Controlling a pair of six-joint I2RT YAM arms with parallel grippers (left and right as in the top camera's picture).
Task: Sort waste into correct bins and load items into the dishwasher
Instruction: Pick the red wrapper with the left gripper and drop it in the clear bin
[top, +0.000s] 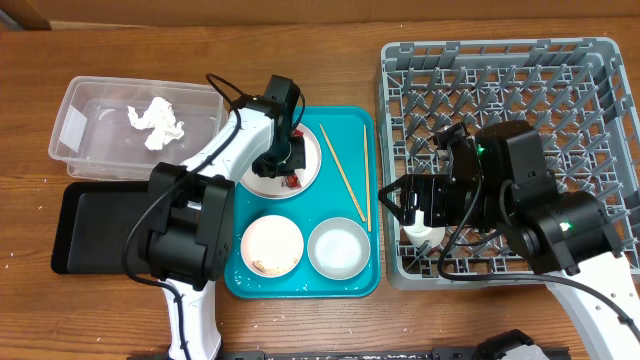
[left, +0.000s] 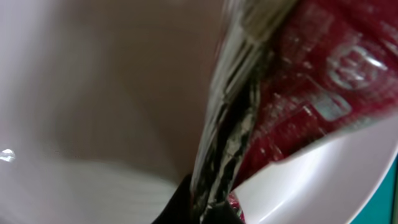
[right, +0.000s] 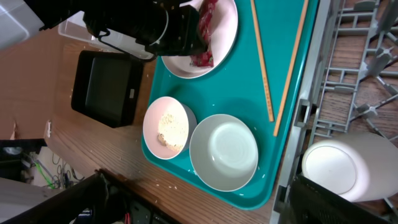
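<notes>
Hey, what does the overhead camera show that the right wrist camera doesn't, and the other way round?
Only overhead: the crumpled white tissue lying in the clear rectangular plastic tub, and the whole grey pegged dish rack.
Only right wrist: the loose white rice in the small white bowl, visible as separate grains.
Both: the teal tray, two thin wooden chopsticks, round white bowl, shallow black tray, and the crinkled red wrapper on the large white plate.
</notes>
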